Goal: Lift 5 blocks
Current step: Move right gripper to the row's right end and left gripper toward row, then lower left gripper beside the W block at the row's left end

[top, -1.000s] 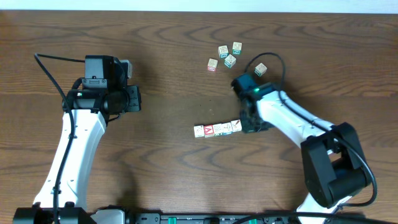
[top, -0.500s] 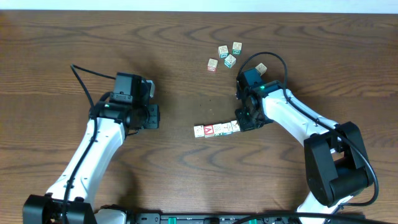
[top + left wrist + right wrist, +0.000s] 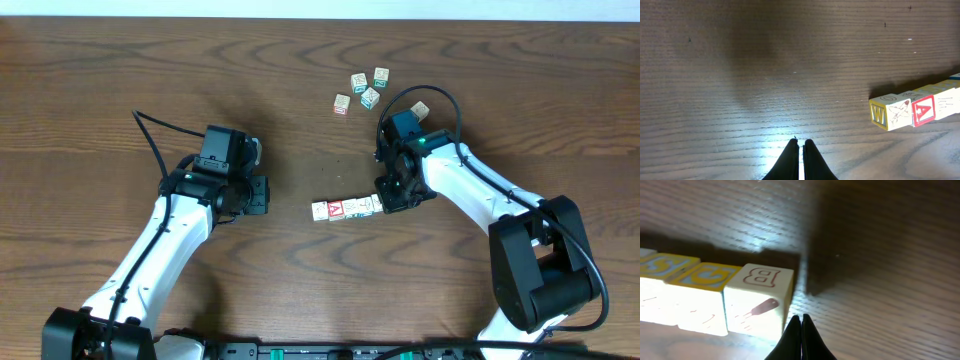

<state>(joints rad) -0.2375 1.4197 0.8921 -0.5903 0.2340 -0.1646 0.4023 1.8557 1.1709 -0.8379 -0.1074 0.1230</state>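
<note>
While our right gripper (image 3: pixel 801 319) sits closed and empty just beside the row of blocks (image 3: pixel 348 208), our left gripper (image 3: pixel 801 145) is likewise, well apart.

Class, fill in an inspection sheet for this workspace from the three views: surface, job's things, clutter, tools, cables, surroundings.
Surface: brown wood-grain table.
Job's things: row of blocks lying end to end on the table. The red A block is second from one end.
Clutter: five loose blocks scattered beyond the row.
Tools: left tool shut, empty, apart from the row. Right tool shut, empty, at the B block on the row's end; contact cannot be told.
Cables: left-arm cable and right-arm cable, both black, looping above the arms.
Surroundings: pale strip along the far edge; nothing else seen.
</note>
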